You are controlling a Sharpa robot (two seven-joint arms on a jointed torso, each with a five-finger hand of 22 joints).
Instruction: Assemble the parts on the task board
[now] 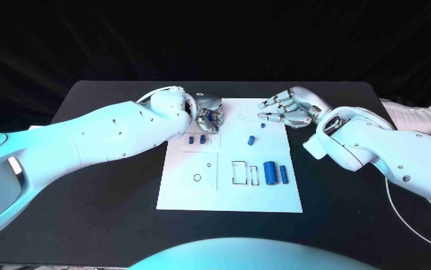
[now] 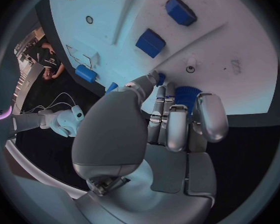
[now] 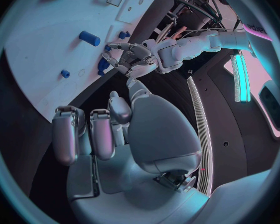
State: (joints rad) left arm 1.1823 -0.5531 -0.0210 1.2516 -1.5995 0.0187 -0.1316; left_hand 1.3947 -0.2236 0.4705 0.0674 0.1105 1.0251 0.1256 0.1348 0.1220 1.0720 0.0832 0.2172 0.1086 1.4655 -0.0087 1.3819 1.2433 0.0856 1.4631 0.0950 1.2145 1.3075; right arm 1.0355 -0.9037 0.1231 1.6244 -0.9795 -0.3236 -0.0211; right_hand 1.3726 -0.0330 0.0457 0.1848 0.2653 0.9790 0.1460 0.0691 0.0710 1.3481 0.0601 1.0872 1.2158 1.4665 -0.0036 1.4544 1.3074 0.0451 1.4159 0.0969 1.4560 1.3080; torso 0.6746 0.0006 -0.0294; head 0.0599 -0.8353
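A blue part (image 2: 189, 95) sits at the far left corner of the white task board (image 1: 269, 195), not yet gripped by the left hand's (image 1: 207, 111) fingers (image 2: 211, 115); the left wrist view shows that part closely, the head view barely; the right hand (image 1: 288, 108) hovers over the board's far right edge, fingers (image 3: 65, 134) loosely spread, holding nothing; more blue parts (image 1: 269, 174) lie mid-board.
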